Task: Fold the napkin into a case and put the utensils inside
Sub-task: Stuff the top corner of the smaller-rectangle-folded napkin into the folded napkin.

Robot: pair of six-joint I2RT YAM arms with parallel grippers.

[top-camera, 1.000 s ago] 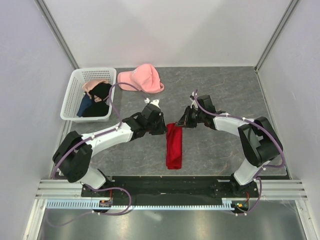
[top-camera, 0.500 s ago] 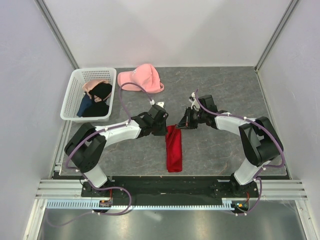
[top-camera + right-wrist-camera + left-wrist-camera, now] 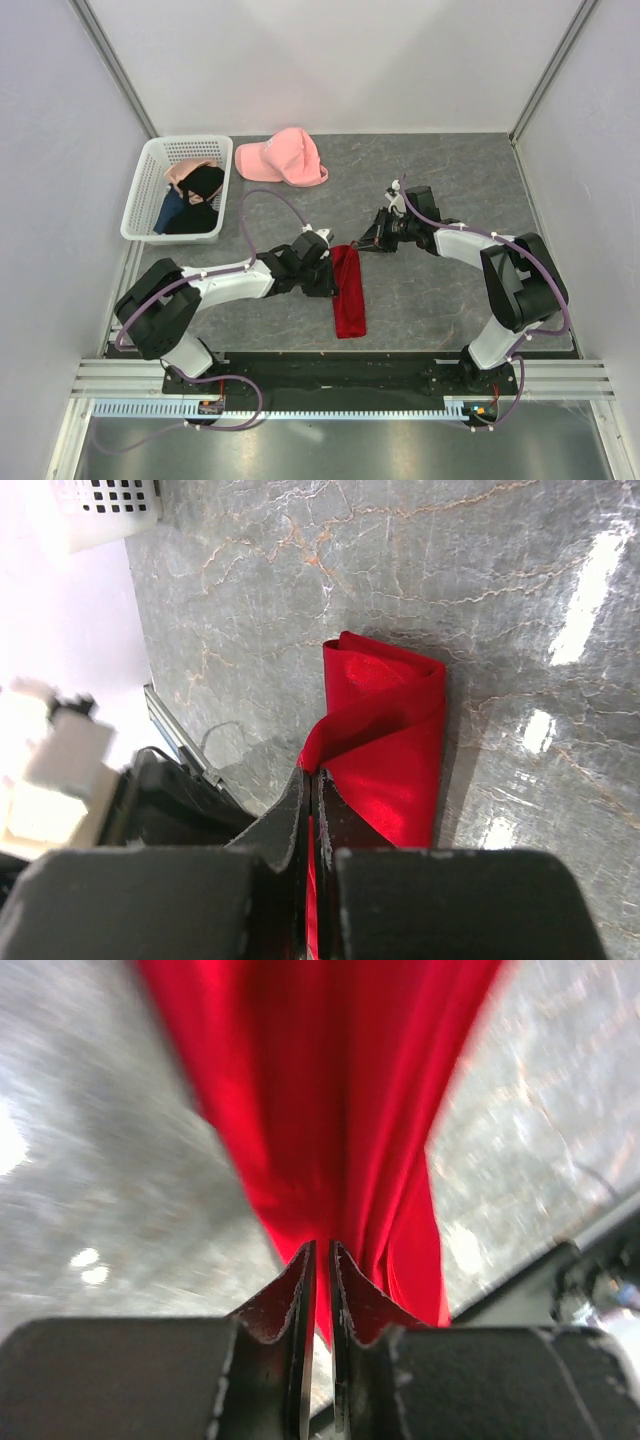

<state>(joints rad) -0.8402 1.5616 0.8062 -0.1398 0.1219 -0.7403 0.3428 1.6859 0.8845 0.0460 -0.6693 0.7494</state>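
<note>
The red napkin lies as a narrow, long folded strip on the grey table between the arms. My left gripper is at the strip's left edge. In the left wrist view its jaws are shut to a thin slit, and the red cloth passes behind their tips. My right gripper is at the strip's far right corner. It is shut on a lifted fold of the napkin, with red cloth showing between the jaws. The utensils are out of view.
A white basket holding dark garments stands at the far left, and its corner shows in the right wrist view. A pink cap lies beside it at the back. A black rail runs along the near edge.
My left gripper has moved nearer, onto the napkin's left edge, and its jaws have narrowed. The right gripper has barely moved, still holding the far corner.
</note>
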